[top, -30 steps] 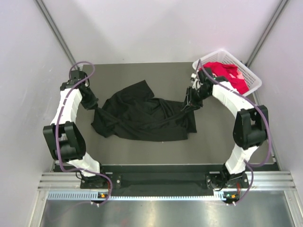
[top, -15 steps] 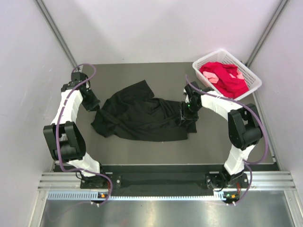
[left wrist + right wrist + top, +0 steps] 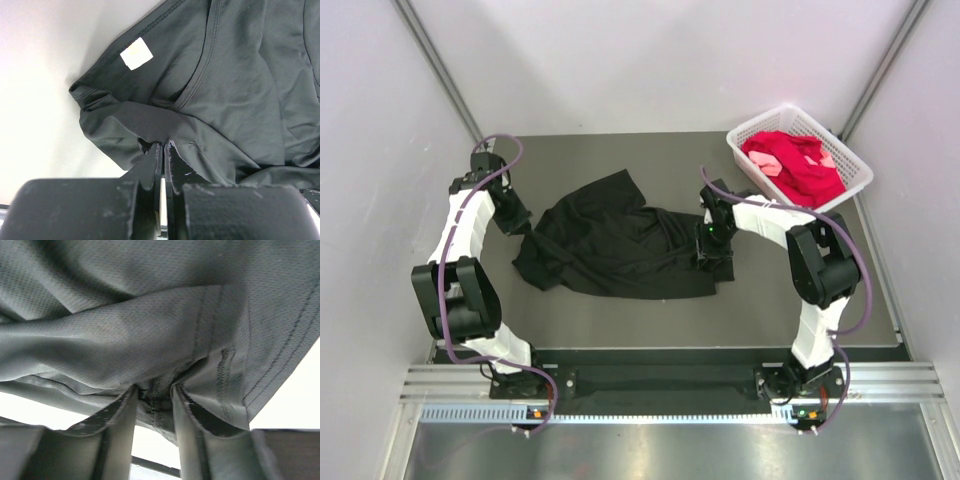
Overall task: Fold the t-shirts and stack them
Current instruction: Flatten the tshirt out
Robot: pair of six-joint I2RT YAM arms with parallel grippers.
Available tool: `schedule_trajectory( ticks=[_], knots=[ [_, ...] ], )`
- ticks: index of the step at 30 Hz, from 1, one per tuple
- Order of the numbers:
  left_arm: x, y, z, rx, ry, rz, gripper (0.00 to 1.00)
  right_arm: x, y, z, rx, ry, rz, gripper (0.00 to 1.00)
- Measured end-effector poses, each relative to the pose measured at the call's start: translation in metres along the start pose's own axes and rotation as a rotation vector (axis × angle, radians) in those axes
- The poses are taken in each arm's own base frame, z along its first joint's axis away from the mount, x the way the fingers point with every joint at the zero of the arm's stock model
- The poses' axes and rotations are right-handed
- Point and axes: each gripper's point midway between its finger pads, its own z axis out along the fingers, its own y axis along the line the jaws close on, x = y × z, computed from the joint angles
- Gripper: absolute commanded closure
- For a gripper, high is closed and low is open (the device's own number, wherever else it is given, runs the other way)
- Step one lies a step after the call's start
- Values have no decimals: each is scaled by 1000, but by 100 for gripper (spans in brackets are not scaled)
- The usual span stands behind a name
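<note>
the right gripper (image 3: 713,250) has left its spot just beside the white basket (image 3: 758,122) and come down toward the near side, onto the right-hand edge of the black t-shirt (image 3: 610,245). its forearm (image 3: 760,212), which a second ago reached up to the basket, now lies flatter and points left. the dark elbow (image 3: 820,265) has swung inward. the basket's near-left corner is now uncovered. the fingers (image 3: 117,415) now seem to be closing on a seamed fold of that edge, though the close view is tight.
</note>
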Motion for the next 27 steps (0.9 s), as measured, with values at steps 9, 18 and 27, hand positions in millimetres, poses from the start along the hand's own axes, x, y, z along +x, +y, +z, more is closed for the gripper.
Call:
schedule_trajectory(
  ticks=[9,18,27],
  knots=[
    [0,0,0,0,0,3,100,3,1,1,14,4,-10,93],
    [0,2,0,-8,-3,12,100,7,-6,-31,62,-38,-25,100],
    [9,8,0,-20,6,20,100,82,14,-60,-146,67,-121,96]
  ],
)
